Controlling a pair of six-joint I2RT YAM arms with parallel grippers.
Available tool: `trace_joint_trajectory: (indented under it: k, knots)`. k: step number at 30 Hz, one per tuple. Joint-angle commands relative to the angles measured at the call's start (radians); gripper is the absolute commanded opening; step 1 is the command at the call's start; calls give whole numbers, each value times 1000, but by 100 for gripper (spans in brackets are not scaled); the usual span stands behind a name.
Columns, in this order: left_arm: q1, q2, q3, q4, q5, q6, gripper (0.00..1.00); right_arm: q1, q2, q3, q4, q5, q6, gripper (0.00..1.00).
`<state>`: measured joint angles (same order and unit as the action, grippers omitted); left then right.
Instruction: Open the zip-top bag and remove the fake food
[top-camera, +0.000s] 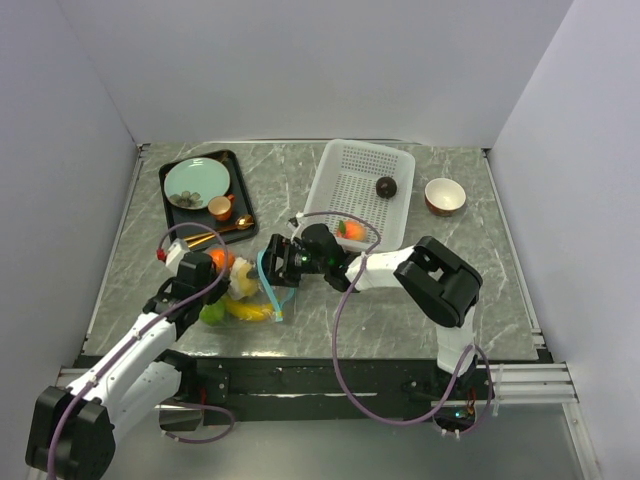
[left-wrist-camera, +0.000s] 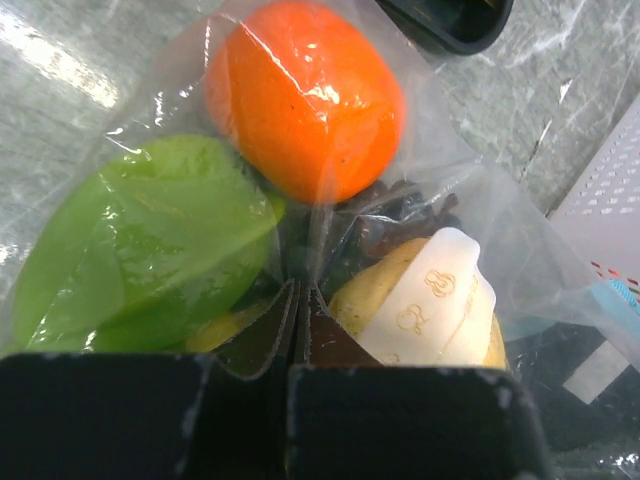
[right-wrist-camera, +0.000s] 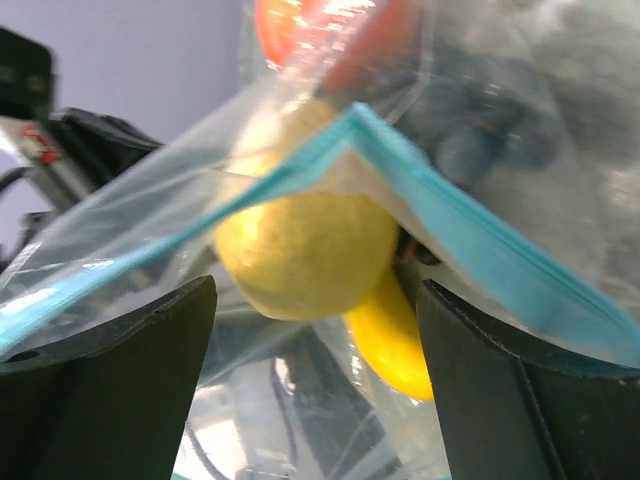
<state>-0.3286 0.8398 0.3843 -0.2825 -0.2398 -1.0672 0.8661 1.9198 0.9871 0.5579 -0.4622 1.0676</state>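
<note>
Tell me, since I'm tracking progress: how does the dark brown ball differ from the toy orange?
Place: the dark brown ball lies loose in the white basket, while the toy orange sits inside the zip-top bag.
Colour: the ball is dark brown, the orange bright orange.
Handling: nothing touches the ball, while the orange's bag is pinched by the left gripper.
Both are rounded toy pieces.

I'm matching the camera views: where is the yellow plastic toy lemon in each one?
Top external: the yellow plastic toy lemon sits left of centre, inside the clear zip-top bag.
Left wrist: lemon lower right, white-labelled.
Right wrist: lemon centre, under the zipper's peak.
Shared landmark: the bag's teal-blue zipper strip.
</note>
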Motion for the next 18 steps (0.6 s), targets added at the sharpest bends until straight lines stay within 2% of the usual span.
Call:
trace_joint_trajectory:
  k: [1,7,12,15,16,18]
  knots:
    - [-1,-10,-27,65,57,-4,1,14,21,16,85,-15,23,89]
    - [-3,-27,-48,104,86,9,1,42,57,82,-2,11,-11,89]
    - [-3,-39,-56,123,100,24,1,45,74,93,-3,13,-8,87]
    - [-3,-33,-56,111,83,18,1,45,56,76,-18,37,-24,81]
    - [-3,-30,-56,102,67,6,1,45,36,70,-26,45,-29,73]
    - [-3,-30,-48,66,39,-10,1,42,10,47,-52,79,-55,65]
